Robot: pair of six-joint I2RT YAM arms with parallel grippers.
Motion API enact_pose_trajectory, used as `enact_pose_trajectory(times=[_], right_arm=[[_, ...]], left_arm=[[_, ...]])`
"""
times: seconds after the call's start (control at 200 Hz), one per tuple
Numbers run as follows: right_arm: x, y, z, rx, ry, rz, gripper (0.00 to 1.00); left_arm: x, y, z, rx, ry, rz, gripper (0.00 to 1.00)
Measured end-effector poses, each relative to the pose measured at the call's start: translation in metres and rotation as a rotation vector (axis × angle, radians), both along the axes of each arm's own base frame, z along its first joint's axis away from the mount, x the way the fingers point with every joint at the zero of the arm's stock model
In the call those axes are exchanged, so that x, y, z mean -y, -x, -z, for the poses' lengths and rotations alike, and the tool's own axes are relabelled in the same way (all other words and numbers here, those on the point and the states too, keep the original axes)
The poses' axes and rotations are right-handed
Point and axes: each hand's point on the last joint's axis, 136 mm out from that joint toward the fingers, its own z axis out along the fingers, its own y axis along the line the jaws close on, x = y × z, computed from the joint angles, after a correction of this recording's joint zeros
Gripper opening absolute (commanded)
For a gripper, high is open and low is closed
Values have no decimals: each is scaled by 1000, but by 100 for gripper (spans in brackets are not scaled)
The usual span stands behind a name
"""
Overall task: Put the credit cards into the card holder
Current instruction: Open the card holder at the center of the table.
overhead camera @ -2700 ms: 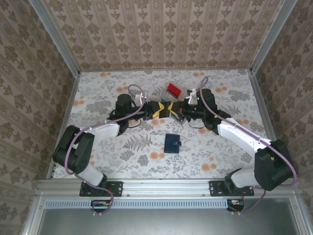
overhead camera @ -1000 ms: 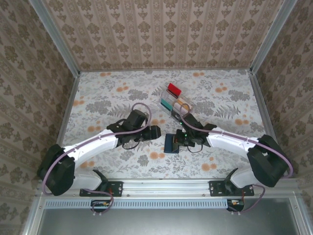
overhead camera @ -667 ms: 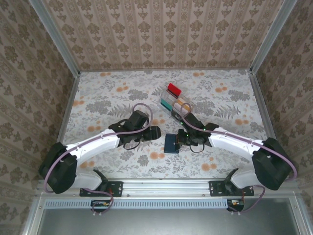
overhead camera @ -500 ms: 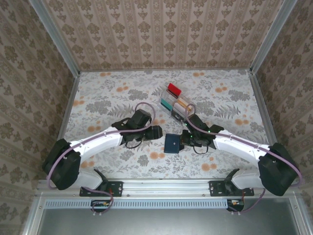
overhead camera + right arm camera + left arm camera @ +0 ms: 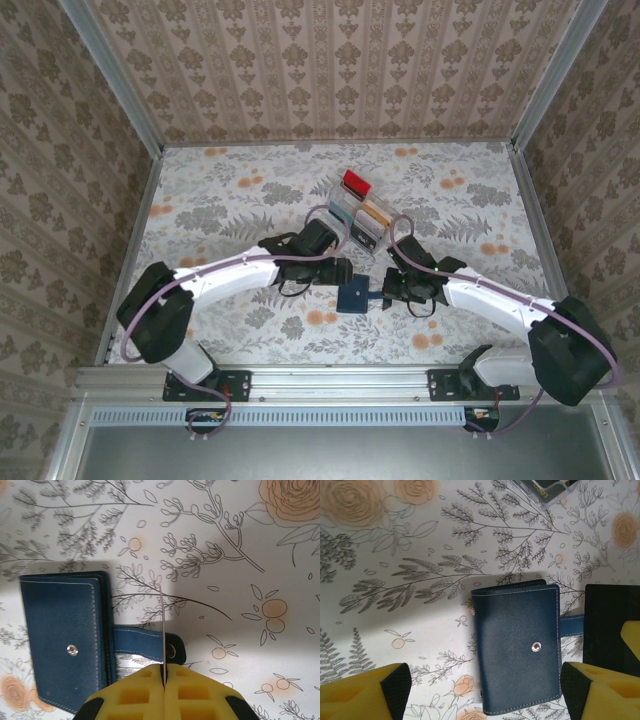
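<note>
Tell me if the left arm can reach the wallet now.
Probably yes: the open left gripper hovers over the wallet with nothing between; the right gripper, holding a card, sits beside the tab.

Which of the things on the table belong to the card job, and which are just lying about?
Belongs to the job: card holder; dark card pinched in the right end effector; coloured cards in the clear rack.
Just lying about: the clear rack itself; floral table cover.
</note>
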Motion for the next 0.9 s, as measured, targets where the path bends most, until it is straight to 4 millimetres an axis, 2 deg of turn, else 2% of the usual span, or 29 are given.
enact_pose_trajectory(times=[0.255,0.285,0.38,0.575,0.74,0.9], right_arm=[[1,-1,8,4,0,0,0],[1,-2,8,6,-5,2,0],[2,-3,10,13,-27,10,0],[6,-3,12,34,-71,27,0],[11,-3,13,43,-97,42,0],[11,-3,14,45,-108,41,0]], left_arm=[[29,1,12,-1,-163,87,88],[32,2,14,-2,-181,95,94],[39,3,23,-12,-243,118,95],[37,8,37,-41,-316,130,96],[40,3,40,-46,-350,126,97],[41,3,52,-63,-378,131,100]])
